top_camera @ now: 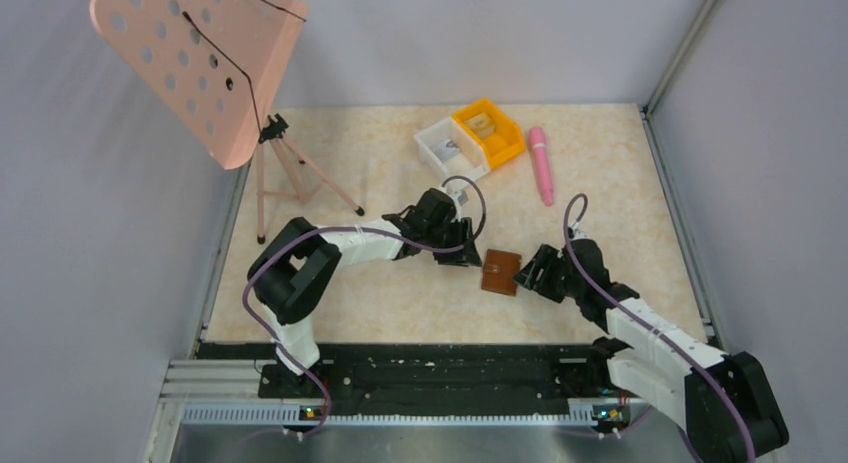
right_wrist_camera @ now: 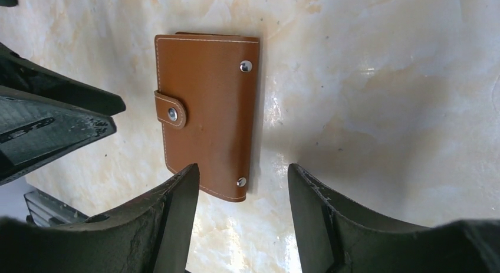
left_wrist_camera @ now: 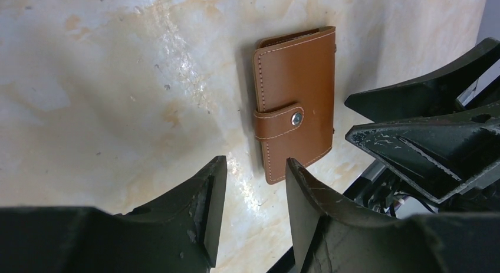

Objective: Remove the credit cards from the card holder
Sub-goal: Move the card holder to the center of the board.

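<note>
The brown leather card holder (top_camera: 500,271) lies closed on the table, its clasp tab snapped shut. It shows in the left wrist view (left_wrist_camera: 298,96) and in the right wrist view (right_wrist_camera: 206,114). No credit cards are visible; they are hidden inside. My left gripper (top_camera: 468,253) is open and empty just left of the holder; in its own view (left_wrist_camera: 253,167) the holder lies just beyond the fingertips. My right gripper (top_camera: 528,273) is open and empty just right of it, the holder's near edge between its fingertips (right_wrist_camera: 242,173).
A white bin (top_camera: 450,148) and an orange bin (top_camera: 488,131) stand at the back middle. A pink pen-like object (top_camera: 542,163) lies to their right. A pink perforated stand (top_camera: 200,63) on a tripod stands at the back left.
</note>
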